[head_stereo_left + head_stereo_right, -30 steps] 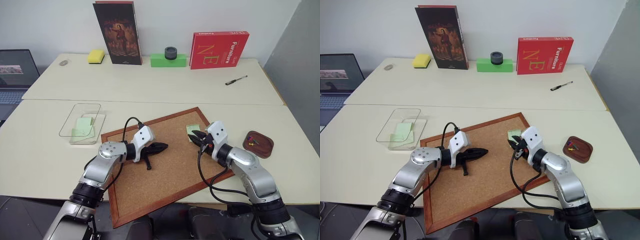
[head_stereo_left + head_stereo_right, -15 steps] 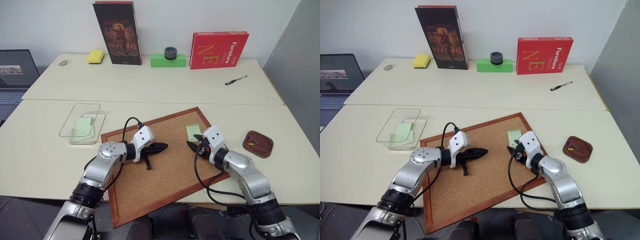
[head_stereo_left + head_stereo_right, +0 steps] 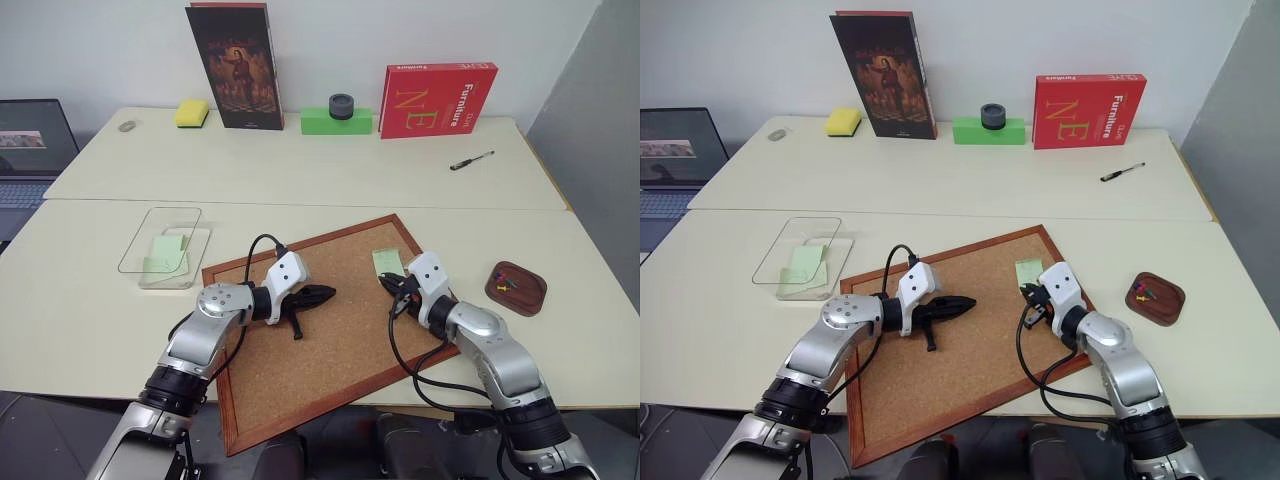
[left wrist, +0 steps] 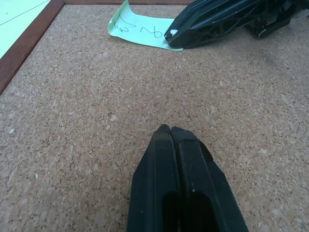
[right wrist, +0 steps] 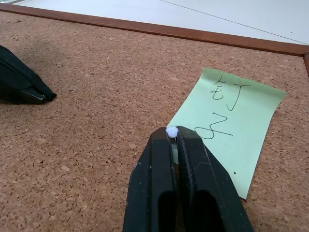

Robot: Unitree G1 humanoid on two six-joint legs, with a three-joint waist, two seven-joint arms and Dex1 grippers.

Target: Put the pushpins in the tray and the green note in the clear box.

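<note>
We log a red "Furniture" book (image 3: 437, 98); handwritten pale green paper note (image 5: 229, 123) on wood-framed corkboard (image 3: 330, 340); right gripper (image 5: 173, 133) pinching a white-headed pushpin (image 5: 171, 131); left gripper (image 4: 170, 130) closed, empty.

The corkboard (image 3: 330, 320) is the landmark. Its middle lies bare between the left gripper (image 3: 325, 294) and the right gripper (image 3: 388, 287), so a hand could pass there. At its far right corner the note (image 5: 231, 126) lies curled up at its far end, with the right gripper's closed fingers at its edge. The clear box (image 3: 165, 246) sits just off its left corner, and the tray (image 3: 516, 289) off its right edge. The table (image 3: 300, 175) beyond is open up to the books (image 3: 437, 98).
</note>
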